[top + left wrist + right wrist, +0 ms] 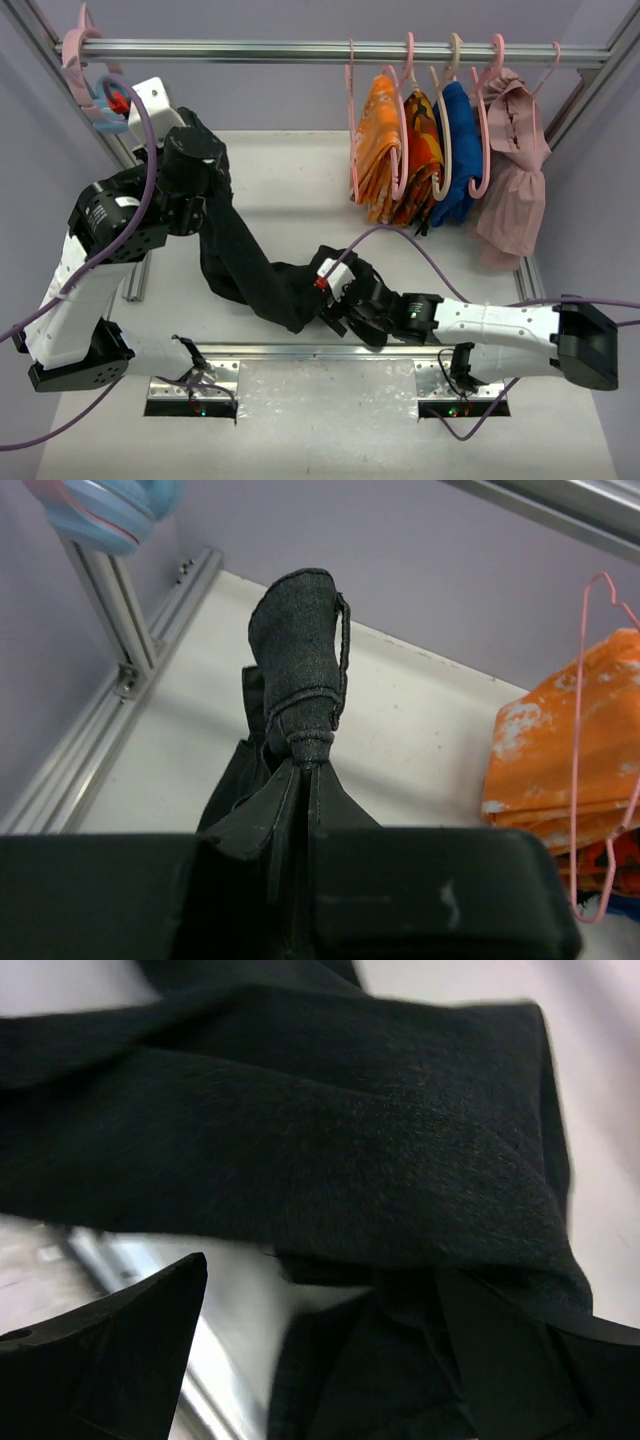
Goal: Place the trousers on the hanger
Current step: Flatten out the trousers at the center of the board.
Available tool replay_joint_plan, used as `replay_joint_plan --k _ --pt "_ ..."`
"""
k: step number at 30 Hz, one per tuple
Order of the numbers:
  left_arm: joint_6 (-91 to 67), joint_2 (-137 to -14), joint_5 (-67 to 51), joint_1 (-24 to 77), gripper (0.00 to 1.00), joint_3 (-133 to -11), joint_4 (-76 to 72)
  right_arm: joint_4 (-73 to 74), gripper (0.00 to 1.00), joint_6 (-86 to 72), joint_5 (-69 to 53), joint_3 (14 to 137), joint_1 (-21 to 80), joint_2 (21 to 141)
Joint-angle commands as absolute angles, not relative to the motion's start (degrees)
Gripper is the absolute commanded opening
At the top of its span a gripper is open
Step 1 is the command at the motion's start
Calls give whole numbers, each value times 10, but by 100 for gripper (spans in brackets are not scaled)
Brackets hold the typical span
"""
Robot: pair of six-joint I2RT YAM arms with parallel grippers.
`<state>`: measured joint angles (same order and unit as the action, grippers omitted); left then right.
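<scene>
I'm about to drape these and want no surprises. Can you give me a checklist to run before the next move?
1. Left pincer shut on trousers: ok.
2. Right pincer open at the trousers' low end: ok.
3. Right pincer gripping cloth: not ok, jaws apart.
4. Hanger steadied: not ok, it hangs free on the rail.
5. Trousers lifted off the table: cannot tell.

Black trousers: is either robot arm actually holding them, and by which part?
Yes. The left gripper is shut on a bunched end of the trousers. The right gripper is open at the other end, gripping nothing.
</scene>
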<state>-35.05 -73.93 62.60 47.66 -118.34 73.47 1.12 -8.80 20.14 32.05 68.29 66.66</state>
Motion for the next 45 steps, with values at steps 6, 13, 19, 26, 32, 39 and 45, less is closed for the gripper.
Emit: replay_joint_plan --k 6,13,19,26,32,39,45 --pt "-181 -741 797 471 0 -1259 619 78 99 -150 364 299 672 626" --pt "-111 -705 803 472 0 -1204 491 144 98 -224 235 284 523 617" --pt "-112 -709 777 471 0 -1165 479 160 97 -239 158 286 524 545" --pt "-58 -711 753 465 0 -1058 361 298 99 -248 181 314 493 460" --pt "-133 -729 590 352 0 -1059 414 338 99 -273 193 345 490 472" --pt "-180 -757 521 297 0 -1087 456 301 99 -207 142 353 489 579" --pt "-188 -759 490 266 0 -1118 475 220 82 -189 94 359 489 694"
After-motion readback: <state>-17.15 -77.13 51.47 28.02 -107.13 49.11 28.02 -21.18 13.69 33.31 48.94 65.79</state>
